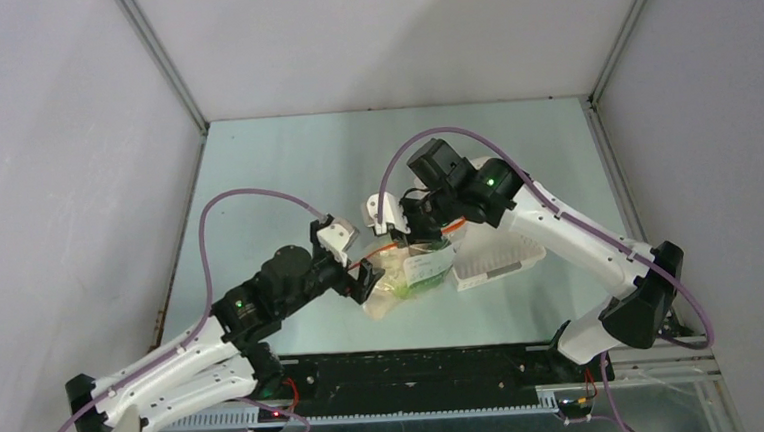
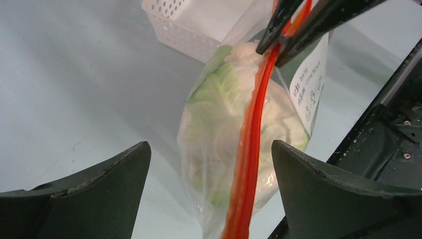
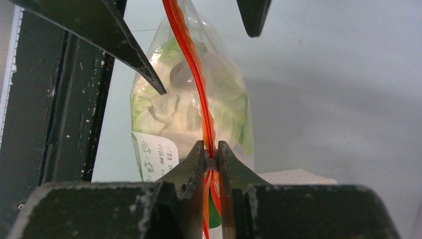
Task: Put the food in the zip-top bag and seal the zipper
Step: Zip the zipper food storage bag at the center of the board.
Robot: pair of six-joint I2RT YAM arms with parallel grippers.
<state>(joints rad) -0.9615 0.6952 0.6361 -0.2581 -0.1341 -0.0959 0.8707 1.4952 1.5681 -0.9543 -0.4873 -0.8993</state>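
Toward the middle of the surface's [image 1: 286, 182] near edge, just beside a white perforated basket [image 1: 501, 259], the zip-top bag [image 1: 411, 269] holds green and white food [image 2: 219, 99]. The right gripper [image 3: 211, 154] has its jaws clenched on the zipper [image 2: 251, 149]. The left gripper [image 2: 210, 148] has its jaws released, one on either side of the bag.

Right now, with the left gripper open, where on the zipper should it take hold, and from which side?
Probably the free stretch of the zipper on the left arm's side of the right gripper, which pinches it. The strip runs lengthwise between the open fingers of the left gripper, so closing across its flat sides from there should suit.
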